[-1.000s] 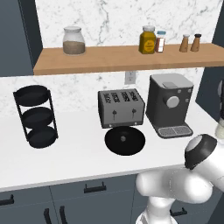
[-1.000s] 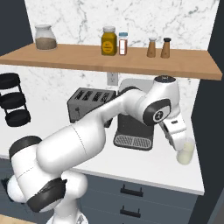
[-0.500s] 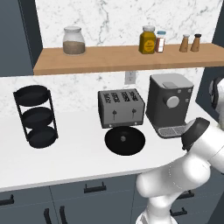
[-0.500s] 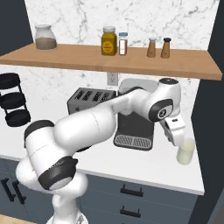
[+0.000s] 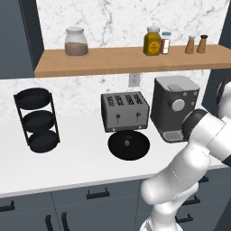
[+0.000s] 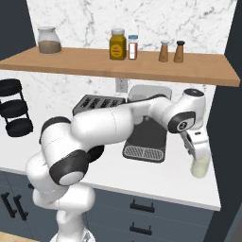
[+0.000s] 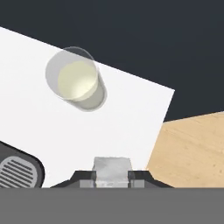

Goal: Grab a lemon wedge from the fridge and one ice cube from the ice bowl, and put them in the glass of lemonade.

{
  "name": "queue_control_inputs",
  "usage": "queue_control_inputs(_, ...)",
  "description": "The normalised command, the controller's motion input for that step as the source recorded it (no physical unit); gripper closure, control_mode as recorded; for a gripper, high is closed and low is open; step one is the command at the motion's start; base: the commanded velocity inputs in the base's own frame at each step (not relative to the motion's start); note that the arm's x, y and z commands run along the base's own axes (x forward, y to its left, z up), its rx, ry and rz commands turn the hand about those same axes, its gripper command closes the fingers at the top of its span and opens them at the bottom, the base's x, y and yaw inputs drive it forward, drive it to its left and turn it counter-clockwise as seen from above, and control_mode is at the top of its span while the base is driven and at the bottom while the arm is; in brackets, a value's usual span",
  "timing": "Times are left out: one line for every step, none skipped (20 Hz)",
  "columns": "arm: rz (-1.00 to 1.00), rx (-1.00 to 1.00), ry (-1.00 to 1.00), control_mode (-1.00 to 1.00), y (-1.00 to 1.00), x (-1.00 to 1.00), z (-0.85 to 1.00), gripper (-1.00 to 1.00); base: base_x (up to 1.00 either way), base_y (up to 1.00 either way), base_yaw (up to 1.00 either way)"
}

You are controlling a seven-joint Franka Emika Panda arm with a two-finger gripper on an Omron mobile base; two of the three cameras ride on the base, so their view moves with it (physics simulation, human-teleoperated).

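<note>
Even, bright, shadowless-looking light everywhere; the white counter point(image 5: 72, 167) shows no glare. Soft faint shadows sit under the toaster point(image 5: 126, 111). Everything is sharp, without blur or edge distortion.

White worktop point(image 5: 67, 167) over dark blue-grey drawer cabinets point(image 5: 90, 212). Marble wall point(image 5: 113, 20), wooden shelf point(image 5: 135, 58). Pale wood, probably floor point(image 7: 192, 148), off the worktop's corner.

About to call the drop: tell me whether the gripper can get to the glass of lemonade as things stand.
Probably yes. The gripper, shut on a pale cube, hangs close above the glass of lemonade, whose mouth is open, and nothing stands between them on the counter.
</note>
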Motion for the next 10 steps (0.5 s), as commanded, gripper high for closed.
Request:
queue_control_inputs(0.00, 0.00, 0.00, -1.00, -0.29, 0.45, -0.05, 1.00, 0.00, 0.00, 0.00)
queue_control_inputs(0.00, 0.00, 0.00, -1.00, -0.34, 0.49, -0.07, 1.00, 0.00, 0.00, 0.00)
queue_control_inputs(0.00, 0.00, 0.00, -1.00, -0.32, 0.49, -0.08, 1.00, 0.00, 0.00, 0.00)
queue_control_inputs(0.00, 0.00, 0.00, -1.00, -0.31, 0.39, -0.06, 1.00, 0.00, 0.00, 0.00)
queue_control_inputs(0.00, 0.00, 0.00, -1.00, -0.23, 0.26, -0.06, 1.00, 0.00, 0.00, 0.00)
queue_control_inputs(0.00, 0.01, 0.00, -1.00, -0.21, 0.20, -0.08, 1.00, 0.00, 0.00, 0.00)
queue_control_inputs(0.00, 0.01, 0.00, -1.00, -0.18, 0.12, -0.14, 1.00, 0.00, 0.00, 0.00)
queue_control_inputs(0.00, 0.01, 0.00, -1.00, -0.18, 0.10, -0.17, 1.00, 0.00, 0.00, 0.00)
queue_control_inputs(0.00, 0.01, 0.00, -1.00, -0.21, 0.11, -0.22, 1.00, 0.00, 0.00, 0.00)
queue_control_inputs(0.00, 0.01, 0.00, -1.00, -0.26, 0.17, -0.24, 1.00, 0.00, 0.00, 0.00)
